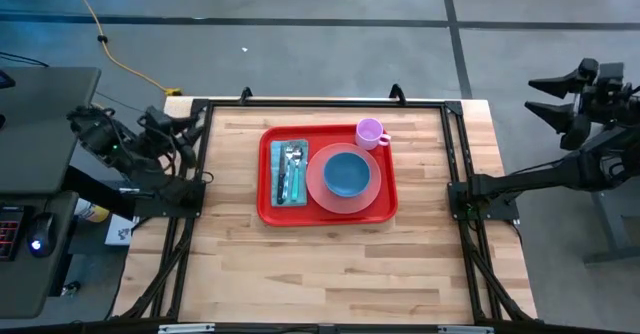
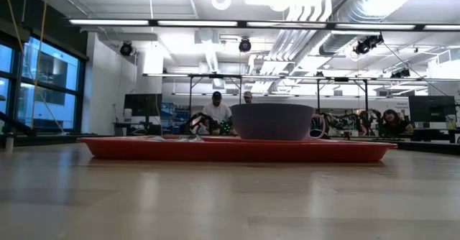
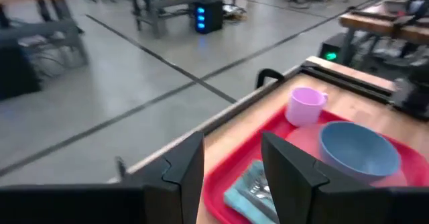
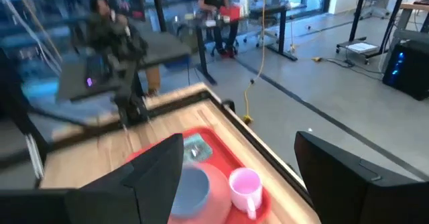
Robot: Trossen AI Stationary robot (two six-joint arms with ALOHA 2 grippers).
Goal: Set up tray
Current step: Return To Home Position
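The red tray (image 1: pixel 300 215) sits in the middle of the wooden table (image 1: pixel 330 274). On it lie a blue towel (image 1: pixel 276 177) with cutlery (image 1: pixel 292 164), a pink plate (image 1: pixel 318 190) with a blue bowl (image 1: pixel 346 172) on it, and a pink cup (image 1: pixel 370 131) in a far corner. The left gripper (image 3: pixel 231 167) hangs over the table's left edge and the right gripper (image 4: pixel 239 139) past its right edge. Both have their fingers apart and hold nothing.

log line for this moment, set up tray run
tray: bowl on plate, mug, cutlery on towel | left gripper: open, at table left edge | right gripper: open, past right edge
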